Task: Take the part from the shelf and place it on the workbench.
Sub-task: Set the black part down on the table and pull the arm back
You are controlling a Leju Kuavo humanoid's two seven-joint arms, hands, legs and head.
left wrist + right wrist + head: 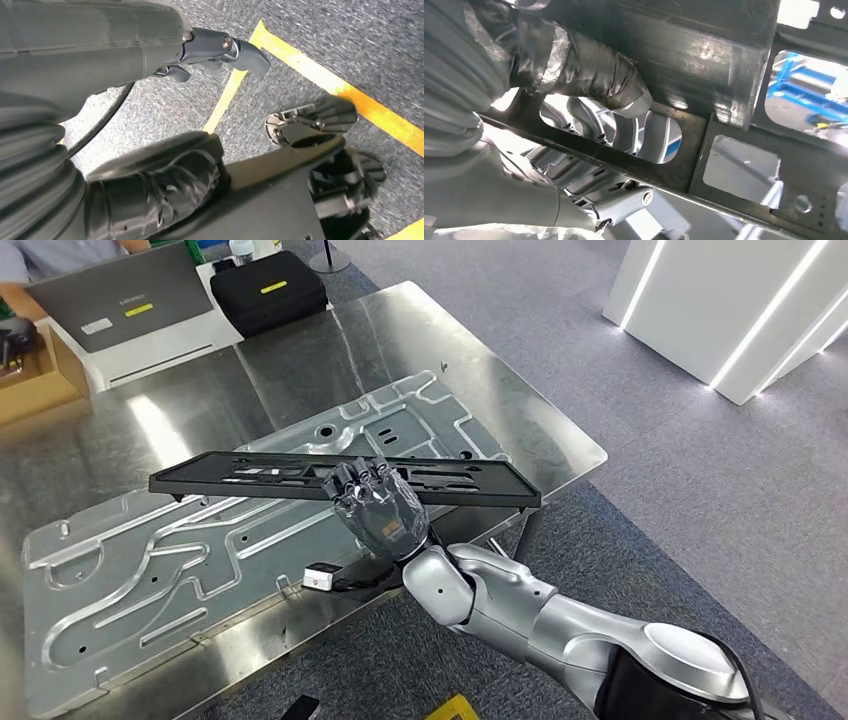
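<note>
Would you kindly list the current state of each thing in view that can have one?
Black frame part: gripped by the right hand, held level above the workbench, not yet set down.
Right hand: fingers closed around the part's middle.
Left hand: holds nothing, hanging over the carpeted floor.
Laptop: lid open.
Black case: closed.
Stamped metal panel: lying flat on the workbench.
</note>
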